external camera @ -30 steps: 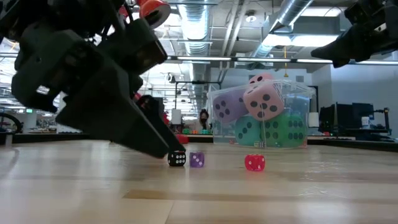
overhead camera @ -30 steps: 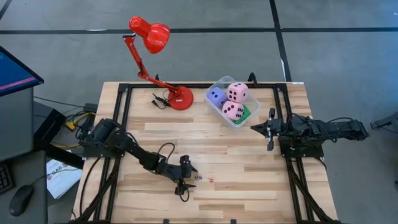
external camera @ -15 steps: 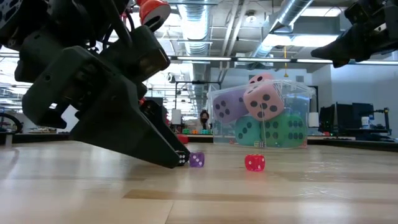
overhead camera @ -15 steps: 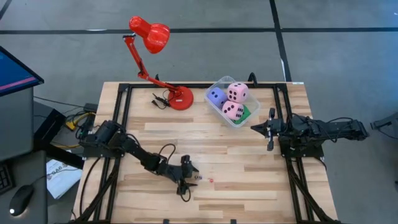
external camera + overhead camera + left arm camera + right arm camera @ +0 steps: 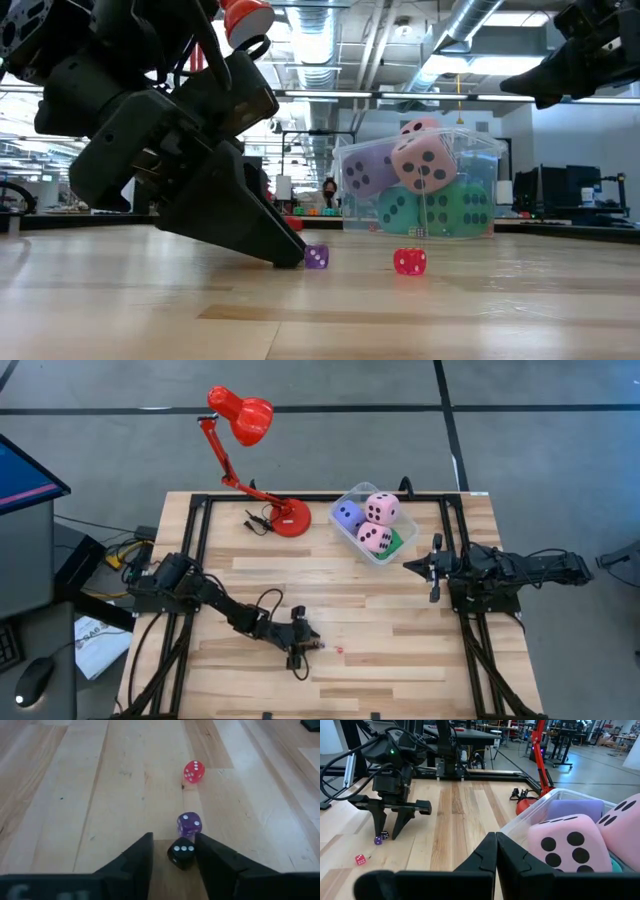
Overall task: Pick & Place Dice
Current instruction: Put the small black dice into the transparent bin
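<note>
Left gripper: the dark two-finger left gripper (image 5: 173, 851) is lowered to the wooden table (image 5: 400, 650) near its front middle, with its jaws held apart and a tiny black die (image 5: 181, 853) standing between the fingertips; whether the fingers touch it cannot be told.

Black die: a face with three white pips in a row is turned toward the wrist camera; as a cube, no long axis is shown.

Purple die: a tiny translucent purple die (image 5: 189, 824) is seen just beyond the black one, very close to it, outside the finger gap.

Red die: a tiny red die (image 5: 194, 771) lies farther along the same plank, apart from the other two, with bare wood all round it.

Open room: wide bare planks are left on both sides of the left gripper and ahead of the red die.

Tub: a clear plastic tub (image 5: 392, 553) is placed near the table's far edge, right of the red desk lamp (image 5: 245, 430), and is filled with large soft dice: two pink (image 5: 381, 509), one purple-blue (image 5: 347, 515), and green (image 5: 397, 541).

Right gripper: the right gripper (image 5: 496, 851) is held above the table beside the tub's right side, with its fingers pressed together on nothing.
</note>
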### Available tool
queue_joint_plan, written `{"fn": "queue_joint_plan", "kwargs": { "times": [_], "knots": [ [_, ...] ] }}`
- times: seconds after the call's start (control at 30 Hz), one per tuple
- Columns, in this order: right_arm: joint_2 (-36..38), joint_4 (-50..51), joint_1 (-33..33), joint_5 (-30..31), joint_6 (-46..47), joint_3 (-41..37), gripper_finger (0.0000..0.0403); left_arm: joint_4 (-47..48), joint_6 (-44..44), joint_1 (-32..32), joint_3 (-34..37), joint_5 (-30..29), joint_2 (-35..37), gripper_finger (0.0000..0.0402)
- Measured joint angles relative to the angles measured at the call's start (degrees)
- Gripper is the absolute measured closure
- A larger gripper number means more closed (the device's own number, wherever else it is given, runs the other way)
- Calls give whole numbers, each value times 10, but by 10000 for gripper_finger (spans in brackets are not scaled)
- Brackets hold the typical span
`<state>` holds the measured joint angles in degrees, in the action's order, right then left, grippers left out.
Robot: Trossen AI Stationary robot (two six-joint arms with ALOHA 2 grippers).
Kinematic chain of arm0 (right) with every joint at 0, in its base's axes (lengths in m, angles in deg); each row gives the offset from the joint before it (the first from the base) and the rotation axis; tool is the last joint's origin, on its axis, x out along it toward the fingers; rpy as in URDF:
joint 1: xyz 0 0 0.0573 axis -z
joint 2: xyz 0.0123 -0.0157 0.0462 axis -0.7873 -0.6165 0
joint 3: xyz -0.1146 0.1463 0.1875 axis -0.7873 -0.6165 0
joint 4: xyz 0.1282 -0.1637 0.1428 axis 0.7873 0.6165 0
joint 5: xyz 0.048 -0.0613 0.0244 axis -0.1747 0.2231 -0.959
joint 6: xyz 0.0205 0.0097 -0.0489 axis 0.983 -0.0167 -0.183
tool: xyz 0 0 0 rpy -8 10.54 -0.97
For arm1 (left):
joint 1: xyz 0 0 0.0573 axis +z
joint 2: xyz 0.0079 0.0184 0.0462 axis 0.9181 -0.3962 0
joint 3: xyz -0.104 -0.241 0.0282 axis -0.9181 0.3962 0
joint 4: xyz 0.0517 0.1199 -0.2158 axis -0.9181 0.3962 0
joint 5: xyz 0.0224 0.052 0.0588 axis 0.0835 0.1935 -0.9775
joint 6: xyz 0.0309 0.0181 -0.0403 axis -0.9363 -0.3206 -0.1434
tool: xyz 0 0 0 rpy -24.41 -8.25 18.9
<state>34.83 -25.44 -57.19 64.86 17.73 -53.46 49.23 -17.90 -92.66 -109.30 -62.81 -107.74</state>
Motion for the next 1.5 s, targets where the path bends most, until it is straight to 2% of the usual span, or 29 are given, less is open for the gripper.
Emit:
{"fn": "queue_joint_plan", "kwargs": {
  "times": [0.23,0.5,0.97,1.13,1.3,1.5],
  "knots": [
    [0,0,0,0,0,0,403,0,0,5,0,7,0,298],
    [0,0,0,0,0,0,403,0,0,4,0,8,0,322],
    [0,0,0,0,0,0,403,2,0,6,1,15,6,329],
    [0,0,0,0,0,0,403,42,-19,20,3,31,51,329],
    [0,0,0,0,0,0,403,82,-66,59,2,19,113,329],
    [0,-2,0,0,0,0,403,74,-136,118,1,10,177,330]
  ]
}}
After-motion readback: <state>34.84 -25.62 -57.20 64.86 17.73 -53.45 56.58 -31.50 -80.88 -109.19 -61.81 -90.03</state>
